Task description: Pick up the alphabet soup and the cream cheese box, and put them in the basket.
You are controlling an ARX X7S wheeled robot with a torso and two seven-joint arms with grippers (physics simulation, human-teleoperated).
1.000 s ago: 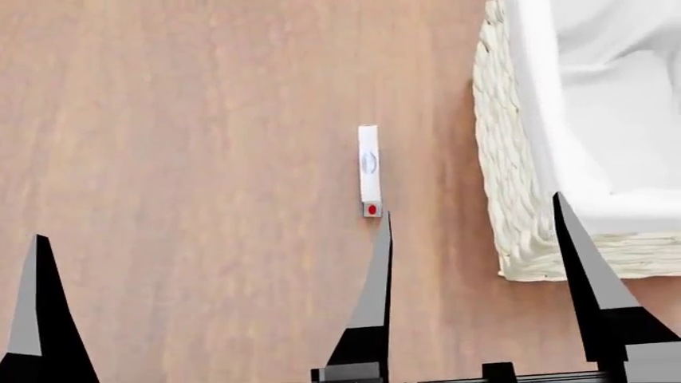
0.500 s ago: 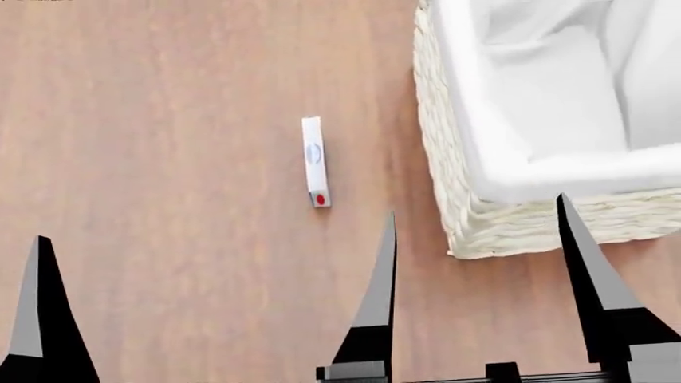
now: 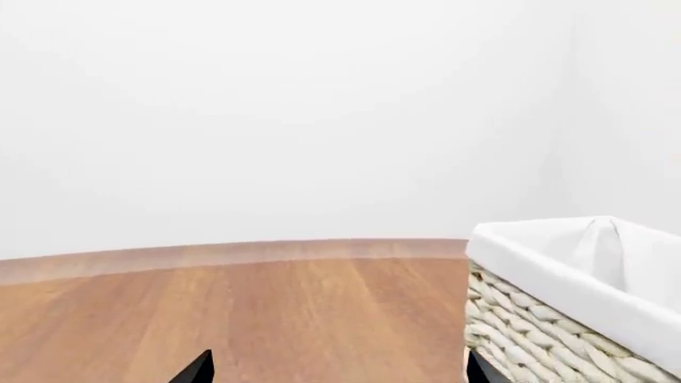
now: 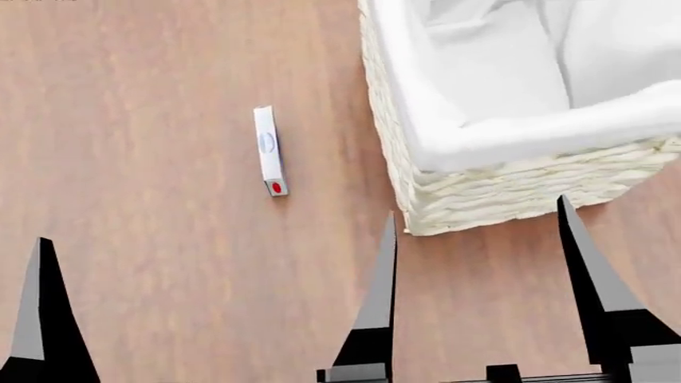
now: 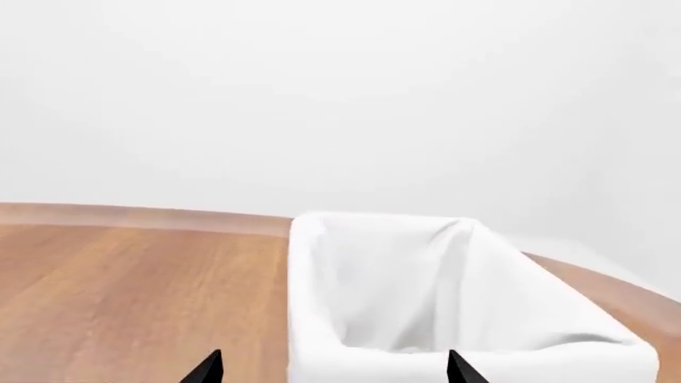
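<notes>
Right end effector [image 4: 476,227] at 6 o'clock: fingers spread wide, holding nothing. Left end effector: fingers spread wide. Cream cheese box [image 4: 268,151] on wooden surface [image 4: 149,239], 11 o'clock. Basket [image 4: 500,195] at 1 o'clock, near box

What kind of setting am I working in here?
Likely a bare simulated tabletop scene: a plain wooden surface with blank white walls behind it. On it sit only a lined wicker basket and a small cream cheese box; no furniture or clutter shows.
</notes>
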